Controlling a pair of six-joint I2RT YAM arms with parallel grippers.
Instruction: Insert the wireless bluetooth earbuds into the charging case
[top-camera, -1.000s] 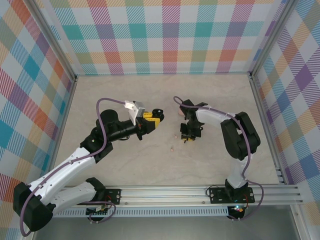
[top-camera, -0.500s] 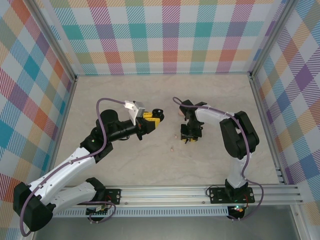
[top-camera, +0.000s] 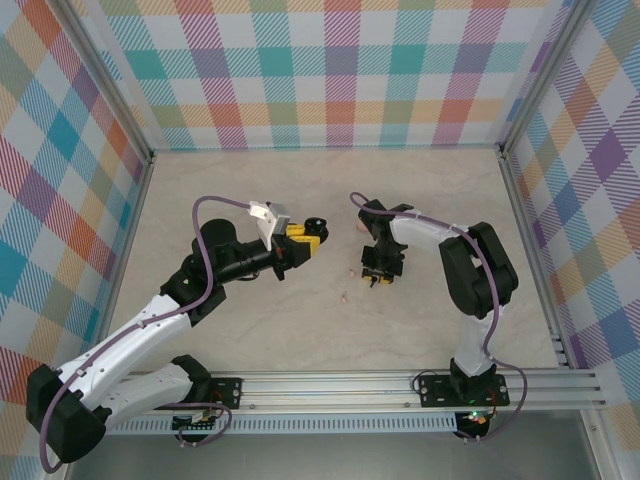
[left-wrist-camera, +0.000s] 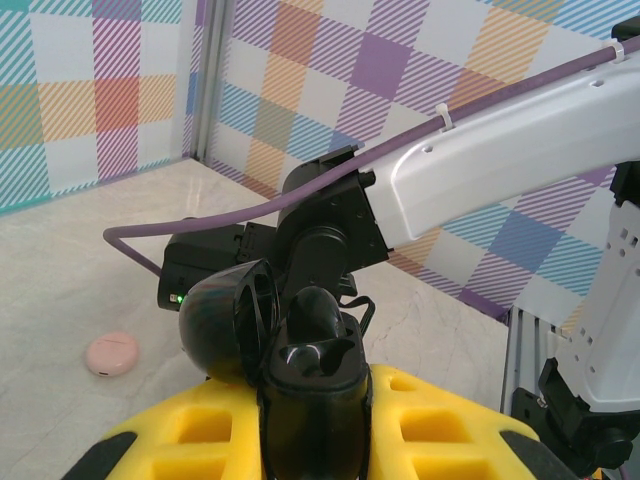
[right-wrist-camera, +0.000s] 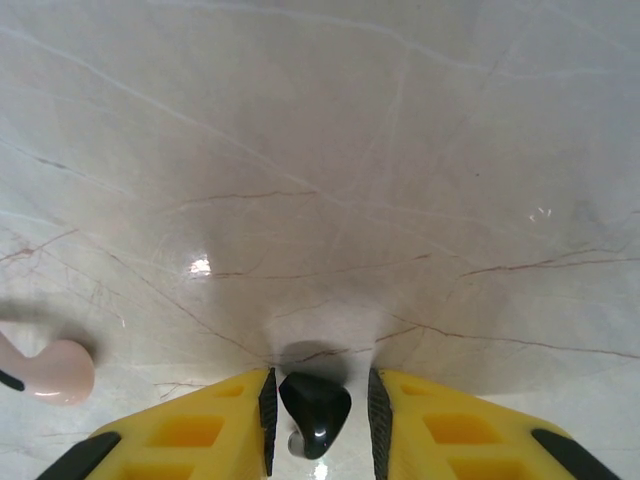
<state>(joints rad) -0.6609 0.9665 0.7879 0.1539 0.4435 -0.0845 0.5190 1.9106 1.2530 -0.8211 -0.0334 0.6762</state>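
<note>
Right gripper (right-wrist-camera: 318, 392): pointed down at the table (right-wrist-camera: 420, 150), jaws drawn in narrow with a black bud (right-wrist-camera: 315, 415) between the pads. I cannot tell whether the pads bite it or only flank it.
Black bud: low between the pads, at the table or just off it. It sits right of the black case (left-wrist-camera: 312, 352) and nearer the arm bases.
Pink bud (right-wrist-camera: 55, 368): on the table just beside the right gripper, on the side toward the case. A second pink bud (top-camera: 343, 296) lies nearer the bases.
Left gripper (left-wrist-camera: 315, 425): closed on the black case and holding it off the table with the lid swung open.
Pink puck (left-wrist-camera: 112, 353): on the table, right of the case.
Risk, grip: the bud looks glossy and rounded. A pinch off its middle could squirt it out or roll it in the pads on the lift.
Risk, neighbour: the pink bud lies close to one finger, so a sideways drift could knock it further from the case.
Risk, seating: the well is small and the case hangs in the air. A bud twisted in the pads would likely catch the rim and drop.
Risk, push: pressing down hard could tip the case in the left pads and spoil the line-up.
</note>
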